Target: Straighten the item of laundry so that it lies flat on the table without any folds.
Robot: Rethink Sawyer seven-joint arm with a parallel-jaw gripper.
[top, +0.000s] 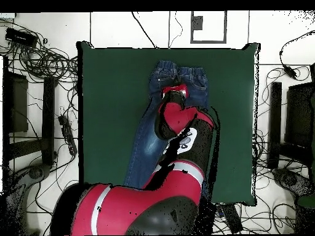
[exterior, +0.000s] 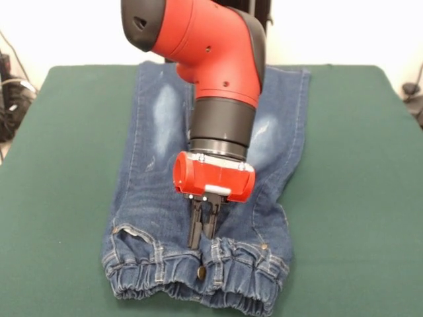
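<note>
The small blue denim jeans [exterior: 152, 198] lie lengthwise on the dark green table [exterior: 59, 172], with the gathered waistband nearest the front camera and the legs running back toward the robot. Both thighs have faded whitish patches. The right leg looks narrower and is rumpled along its outer edge. My gripper [exterior: 203, 239] points down at a slant over the fly, just above the metal button [exterior: 201, 271]. Its fingers are close together with their tips in the denim. In the overhead view the jeans [top: 144, 144] are partly hidden by my arm, and the waistband [top: 184, 75] shows beyond it.
The green table [top: 111, 92] extends wide on both sides of the jeans. Cables and dark equipment [top: 37, 61] lie on the floor around it. My red arm [top: 178, 123] covers one leg from above.
</note>
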